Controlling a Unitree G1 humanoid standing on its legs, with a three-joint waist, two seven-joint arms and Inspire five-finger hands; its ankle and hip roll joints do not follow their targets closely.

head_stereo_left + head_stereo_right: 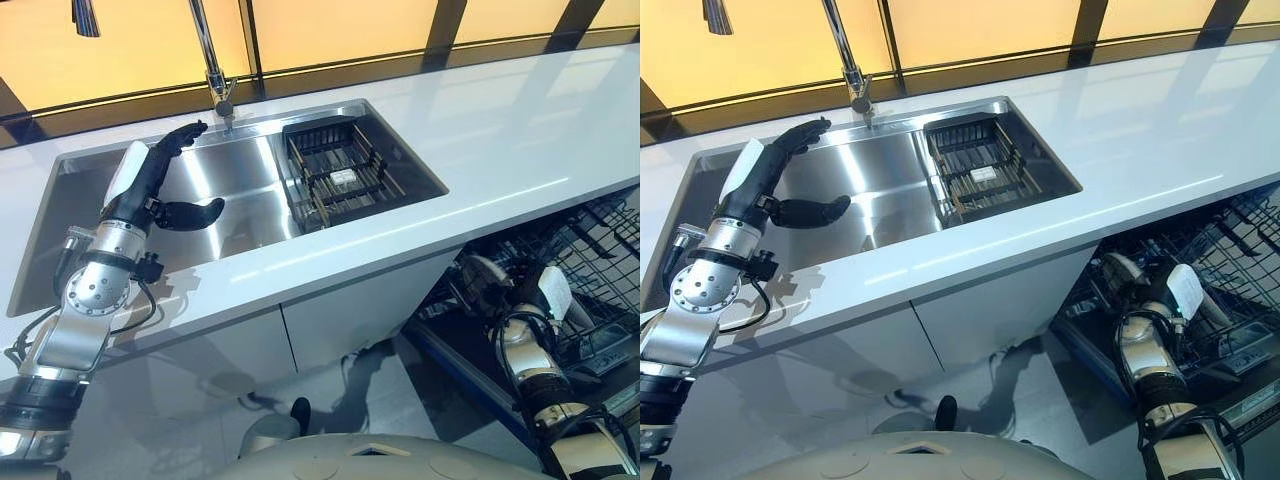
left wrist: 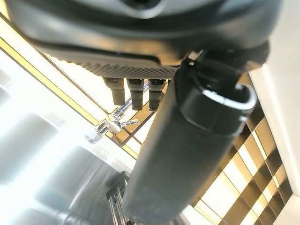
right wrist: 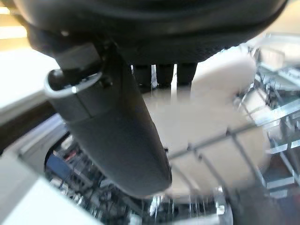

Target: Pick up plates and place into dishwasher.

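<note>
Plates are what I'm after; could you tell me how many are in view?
1. A pale plate sits among the dishwasher rack wires, by the right robot hand; others may be hidden.

The left hand (image 2: 154, 51) is open, its thumb (image 2: 187, 154) big and close, its fingers (image 2: 136, 91) straight. Past the fingers stands a shiny tap (image 2: 112, 125). Below the thumb is the steel sink (image 2: 56, 187).

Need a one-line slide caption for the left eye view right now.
Open dark left hand hovers over the stainless steel sink; right hand reaches low into the wire dishwasher rack.
</note>
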